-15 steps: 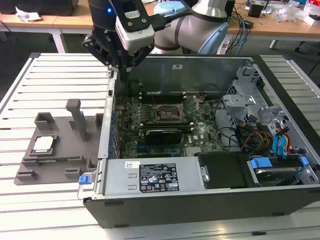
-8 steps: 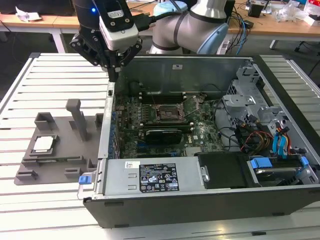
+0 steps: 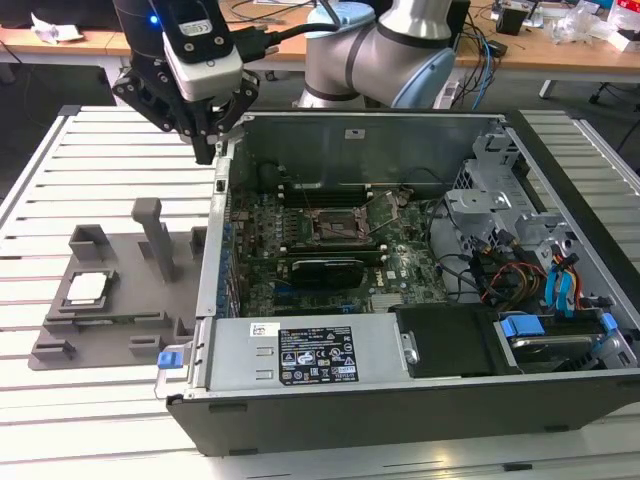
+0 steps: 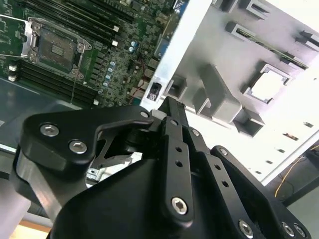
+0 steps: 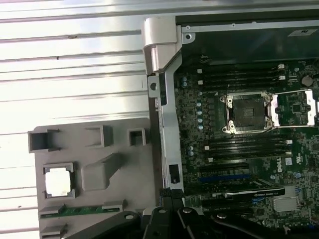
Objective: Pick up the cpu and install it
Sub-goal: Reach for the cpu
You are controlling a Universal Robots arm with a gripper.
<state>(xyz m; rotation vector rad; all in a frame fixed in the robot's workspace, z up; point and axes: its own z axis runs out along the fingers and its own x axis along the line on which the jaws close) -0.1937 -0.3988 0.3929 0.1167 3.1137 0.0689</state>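
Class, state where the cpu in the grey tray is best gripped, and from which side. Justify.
Grip the cpu by two opposite edges, straight down from above. It is thin and lies flat, seated in the fixture tray, so sideways approaches look blocked.

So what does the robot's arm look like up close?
The arm is made of silver-grey metal tubes with pale blue caps at the joints. Near its wrist sits a white and black box with a small blue light, and black cables run to it. The gripper is black, built of bolted link bars with silver screws.
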